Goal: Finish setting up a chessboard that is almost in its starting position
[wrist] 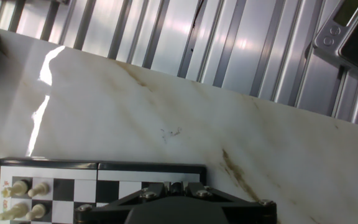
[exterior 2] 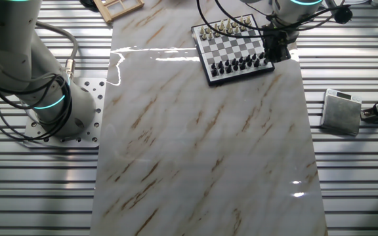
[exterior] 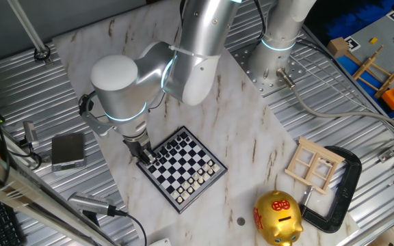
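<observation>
The chessboard (exterior: 182,167) lies on the marble table, with black pieces along its upper-left rows and white pieces along its lower-right rows. It also shows in the other fixed view (exterior 2: 235,47) and at the bottom left of the hand view (wrist: 61,186). My gripper (exterior: 144,154) hangs low over the board's left corner on the black side, which is the board's right end in the other fixed view (exterior 2: 274,49). In the hand view the gripper (wrist: 173,188) has its fingers close together on a small dark rounded piece. The squares under the hand are hidden.
A gold piggy bank (exterior: 278,219), a pale wooden window frame (exterior: 314,164) and a black clamp (exterior: 340,191) lie right of the board. A grey box (exterior: 68,150) sits on the ribbed metal to the left. A second arm's base (exterior: 279,41) stands behind.
</observation>
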